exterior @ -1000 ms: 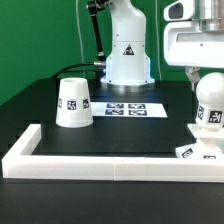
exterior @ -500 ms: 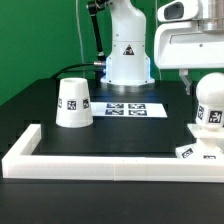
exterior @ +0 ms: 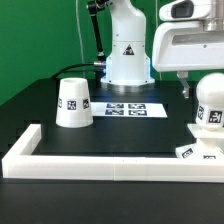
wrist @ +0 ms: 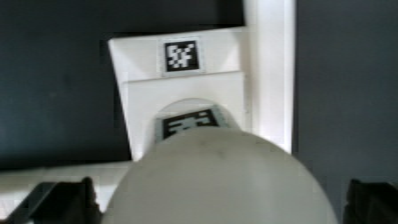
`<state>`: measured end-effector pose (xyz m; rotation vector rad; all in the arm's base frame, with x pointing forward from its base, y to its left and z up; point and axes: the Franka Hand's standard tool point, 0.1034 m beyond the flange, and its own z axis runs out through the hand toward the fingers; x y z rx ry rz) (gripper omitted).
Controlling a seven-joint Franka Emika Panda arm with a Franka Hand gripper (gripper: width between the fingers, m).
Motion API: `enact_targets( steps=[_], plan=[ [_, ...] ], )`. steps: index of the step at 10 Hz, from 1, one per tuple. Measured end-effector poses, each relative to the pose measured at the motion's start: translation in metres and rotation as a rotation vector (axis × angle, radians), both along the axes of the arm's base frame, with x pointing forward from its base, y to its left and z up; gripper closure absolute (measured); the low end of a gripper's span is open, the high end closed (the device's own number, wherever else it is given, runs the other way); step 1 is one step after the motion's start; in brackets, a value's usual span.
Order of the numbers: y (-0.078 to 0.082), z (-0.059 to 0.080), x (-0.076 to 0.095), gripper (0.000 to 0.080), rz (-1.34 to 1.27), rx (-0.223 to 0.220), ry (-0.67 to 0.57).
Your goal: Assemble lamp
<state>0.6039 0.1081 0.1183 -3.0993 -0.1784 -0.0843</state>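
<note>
Now | shade [exterior: 74, 103] on black table [exterior: 130, 136] | white border [exterior: 100, 166] | green wall [exterior: 38, 40]

white shade [exterior: 75, 103], white bulb [exterior: 211, 98], black table [exterior: 130, 135]

Exterior view low, frontal; wrist view close above bulb [wrist: 214, 185], probably shared.

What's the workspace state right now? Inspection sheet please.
Surface: black table; marker board lies flat near the middle.
Job's things: shade stands wide end down at the exterior view's left; bulb appears to stand on the base at the right.
Clutter: nothing seen; white border rims the front edge.
Grippers: hand above the bulb, fingers spread either side, open.
Cables: dark cable beside the robot body.
Surroundings: green backdrop.
</note>
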Motion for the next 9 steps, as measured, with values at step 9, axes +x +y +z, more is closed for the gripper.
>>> enact_targets(
  steps=[9],
  plan=[
    [0.0043,0.0009,0.0013,0.0101,0.810,-0.097,-0.015]
  ],
)
